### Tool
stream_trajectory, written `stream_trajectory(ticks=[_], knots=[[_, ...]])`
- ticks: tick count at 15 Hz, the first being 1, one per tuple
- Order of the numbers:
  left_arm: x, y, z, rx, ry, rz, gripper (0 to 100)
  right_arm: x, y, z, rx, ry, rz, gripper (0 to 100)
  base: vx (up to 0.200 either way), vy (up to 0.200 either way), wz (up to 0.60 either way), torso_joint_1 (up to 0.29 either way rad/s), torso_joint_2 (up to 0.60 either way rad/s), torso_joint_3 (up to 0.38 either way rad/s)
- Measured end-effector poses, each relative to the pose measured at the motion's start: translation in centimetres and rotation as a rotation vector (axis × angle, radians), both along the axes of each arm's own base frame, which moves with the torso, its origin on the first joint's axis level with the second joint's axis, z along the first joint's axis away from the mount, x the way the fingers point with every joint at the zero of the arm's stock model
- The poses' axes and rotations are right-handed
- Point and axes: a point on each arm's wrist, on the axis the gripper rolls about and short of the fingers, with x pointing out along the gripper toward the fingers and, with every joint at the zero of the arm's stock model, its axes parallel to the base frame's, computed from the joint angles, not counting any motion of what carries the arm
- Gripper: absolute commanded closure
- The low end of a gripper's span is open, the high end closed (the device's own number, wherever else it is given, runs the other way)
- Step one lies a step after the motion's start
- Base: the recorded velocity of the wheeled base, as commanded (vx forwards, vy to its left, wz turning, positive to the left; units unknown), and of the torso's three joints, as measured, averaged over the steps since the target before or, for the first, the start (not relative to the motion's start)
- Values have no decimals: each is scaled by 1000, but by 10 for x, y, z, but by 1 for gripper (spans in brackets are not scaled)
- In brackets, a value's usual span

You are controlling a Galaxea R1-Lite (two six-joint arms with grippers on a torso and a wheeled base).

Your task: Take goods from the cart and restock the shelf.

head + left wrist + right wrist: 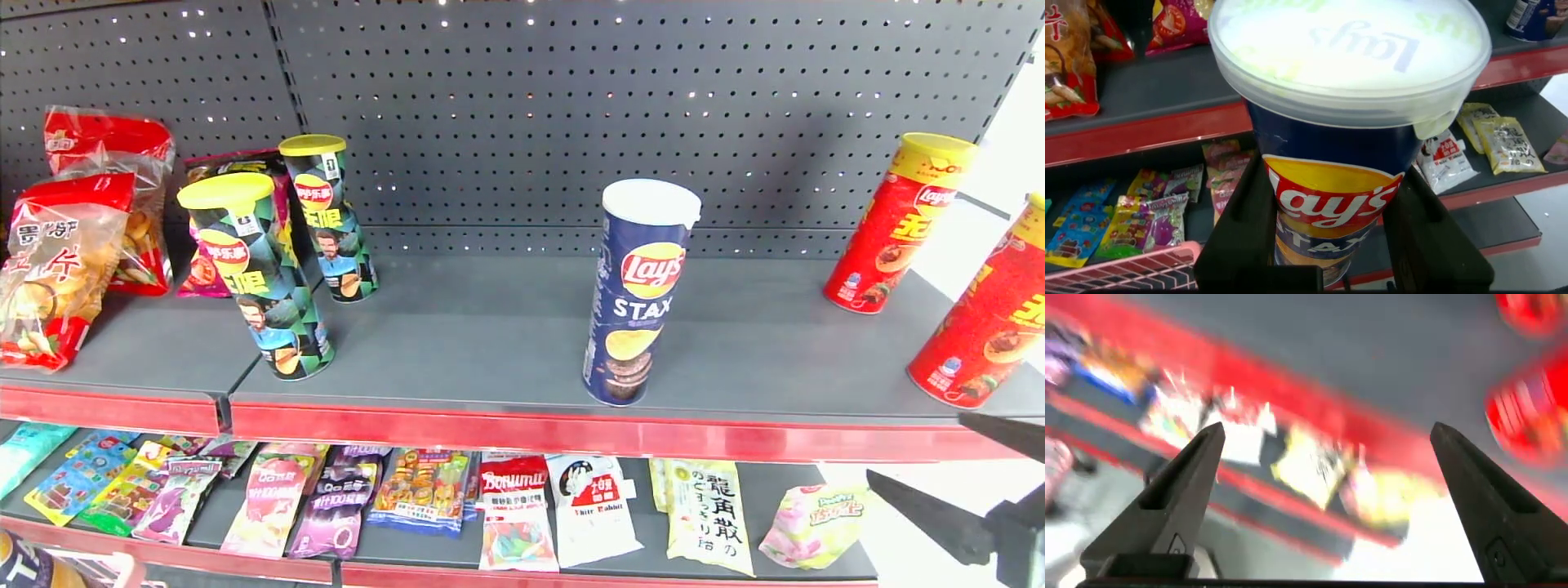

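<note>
Left wrist view, right up close: the left gripper (1331, 245) is clamped on a blue chip can (1331, 155), one dark finger on each side of the body, well below the clear lid. The can's upright, lid on top, and that grip looks chosen so it can go down flat on its base. Beside it the pink wire rim of the cart (1127, 273) peeks in, so the can is held close by the cart, out in front of the shelving and not yet on any board.

On the other side, the right gripper (1323, 498) is spread wide with nothing between its fingers, low and out beyond the red shelf edge. I'd say it's moving clear to give the loaded arm room.

Moving back, the lower shelf (771, 490) carries candy packs (514, 506) laid flat in a row, which is no place for a tall tube. Above it, the upper shelf (490, 335) is where the cans live. A matching blue can (637, 294) stands alone mid-board near the front lip, with bare grey on both sides, and that gap is my pick for the drop. Two red cans (898, 220) stand at the right end and two green cans (253, 278) with yellow lids to the left, with snack bags (57, 269) propped at the far left. Behind it all is the grey pegboard (522, 98).
</note>
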Motion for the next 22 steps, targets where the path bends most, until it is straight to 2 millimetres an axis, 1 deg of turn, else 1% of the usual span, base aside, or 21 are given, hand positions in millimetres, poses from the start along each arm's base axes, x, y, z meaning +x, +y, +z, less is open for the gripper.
stream_trajectory(ticks=[2, 4, 7, 11, 14, 16, 17, 18, 19, 20, 22], knots=[[-1, -1, 4, -7, -9, -52, 100, -22, -14, -2, -13, 28, -69, 0, 0, 0, 0, 0, 0, 0], [0, -2, 11, -11, -16, -78, 100, -49, -26, -5, -11, 14, -158, 0, 0, 0, 0, 0, 0, 0], [5, -3, 21, -11, -11, -89, 100, -81, -35, -14, 26, -54, -351, 0, 0, 0, 0, 0, 0, 0], [9, -5, 26, -22, 0, -172, 100, -113, -33, -35, 102, -195, -325, 0, 0, 0, 0, 0, 0, 0], [9, -6, 26, -52, 12, -220, 100, -121, -32, -66, 108, -240, -299, 0, 0, 0, 0, 0, 0, 0], [9, -6, 27, -92, 17, -230, 100, -121, -32, -79, 125, -306, -249, 0, 0, 0, 0, 0, 0, 0], [9, -6, 28, -101, 10, -231, 100, -121, -32, -84, 142, -309, -239, 0, 0, 0, 0, 0, 0, 0], [9, -6, 29, -110, 0, -232, 100, -121, -31, -87, 193, -310, -244, 0, 0, 0, 0, 0, 0, 0], [9, -6, 29, -114, -2, -231, 100, -121, -32, -88, 251, -325, -263, 0, 0, 0, 0, 0, 0, 0], [8, -6, 29, -116, -5, -227, 100, -120, -32, -89, 263, -340, -288, 0, 0, 0, 0, 0, 0, 0], [6, -6, 27, -116, -12, -224, 100, -119, -33, -89, 181, -378, -284, 0, 0, 0, 0, 0, 0, 0]])
